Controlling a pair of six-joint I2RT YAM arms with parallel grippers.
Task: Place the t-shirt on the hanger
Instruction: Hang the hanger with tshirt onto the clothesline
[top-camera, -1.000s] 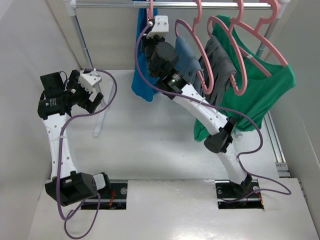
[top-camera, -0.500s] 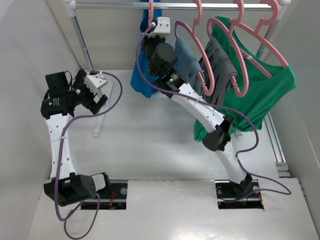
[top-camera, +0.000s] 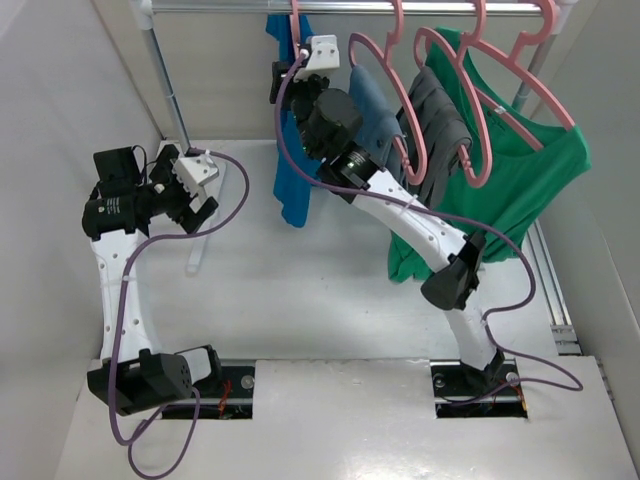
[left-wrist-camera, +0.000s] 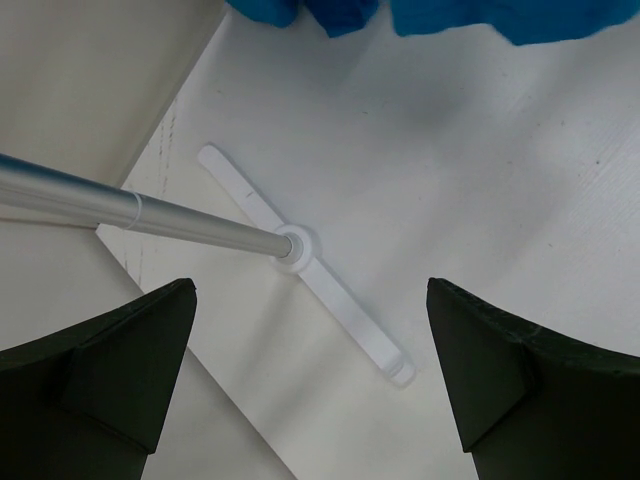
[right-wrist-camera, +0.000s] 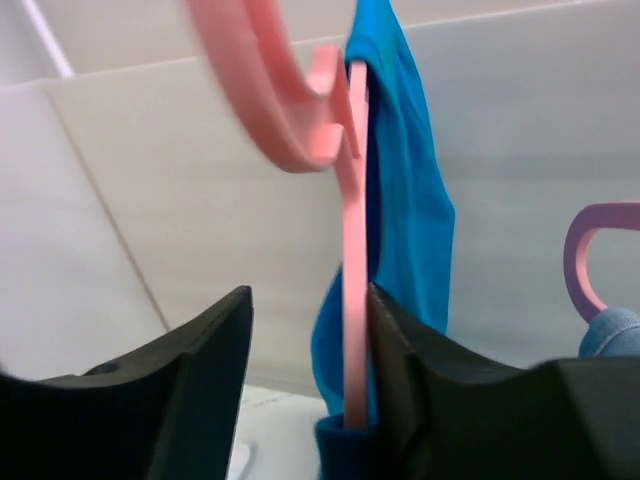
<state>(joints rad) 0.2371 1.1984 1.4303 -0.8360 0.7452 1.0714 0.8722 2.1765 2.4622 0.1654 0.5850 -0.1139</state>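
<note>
Blue t-shirt (top-camera: 291, 185) hangs at the far side, left of the other clothes, from the pink hanger (right-wrist-camera: 353, 250). The hanger's hook looks like it sits on the rail (top-camera: 220, 8). That keeps the shirt up off the table (top-camera: 300, 300), and it drops straight down in a thin bunch. You see it from the edge, so you cannot tell if both hanger shoulders are inside it.

Your right arm is stretched far out and up, with its wrist tipped toward the rail. The right end effector (right-wrist-camera: 310, 300) is at the hanger's straight bar. Its fingers (right-wrist-camera: 190, 380) are apart. The pink bar stands between them, close to one finger, with a gap on the other side. It is around the bar but not squeezing it. I think the rail carries the weight, so the job looks nearly done.

Your left arm is bent and low at the left side, out of the way. The left end effector (left-wrist-camera: 310, 290) is wide apart and holds nothing. It hangs over the white foot (left-wrist-camera: 335, 305) of the rack pole (left-wrist-camera: 130, 210).
</note>
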